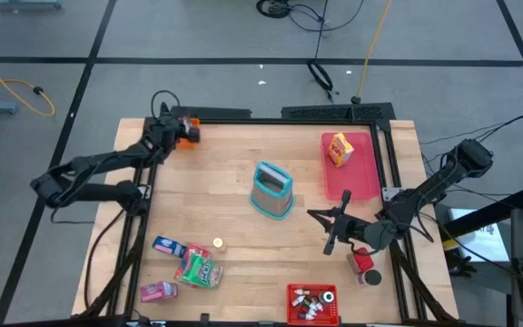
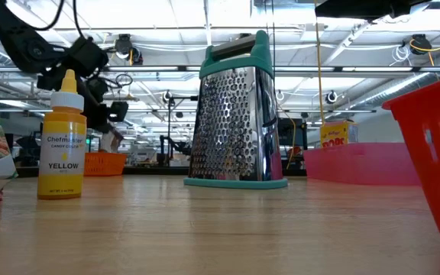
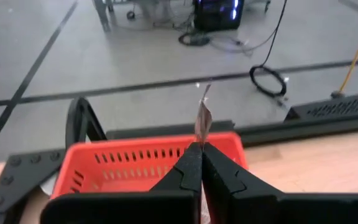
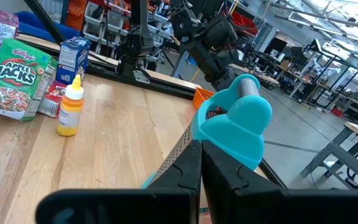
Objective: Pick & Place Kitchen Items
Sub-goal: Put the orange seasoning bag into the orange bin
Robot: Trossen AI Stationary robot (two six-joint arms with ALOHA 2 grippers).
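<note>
The left gripper [image 1: 182, 133] hangs over the orange bin [image 1: 186, 133] at the upper left corner of the table, and its fingers [image 3: 188, 174] are pressed together on a thin scrap of packet [image 3: 203, 118] that sticks up between the tips; what kind of packet I cannot tell. Holding it right above the bin's slotted wall [image 3: 142, 163] looks like the last beat before a drop, so I'd judge this item is about to be let go into the bin.

The right gripper [image 1: 330, 229] waits lower right of the table's middle, fingers closed on nothing, pointing toward the teal-handled grater [image 1: 271, 189] that stands upright at centre. In its wrist view the grater's handle [image 4: 238, 121] fills the frame just beyond the tips, so it seems parked rather than working.

Most other kitchen items lie well apart from both arms. At the lower left sit a blue packet [image 1: 167, 244], a green cereal packet [image 1: 198, 269], a pink packet [image 1: 158, 291] and a small yellow bottle [image 1: 217, 243], grouped loosely as if waiting their turn. A red canister [image 1: 363, 264] lies just beside the right arm near the table's right edge. The red bin [image 1: 313, 304] at the bottom edge holds tiny bottles, and a yellow box [image 1: 340, 149] stands on the pink tray [image 1: 363, 177] at the upper right.
</note>
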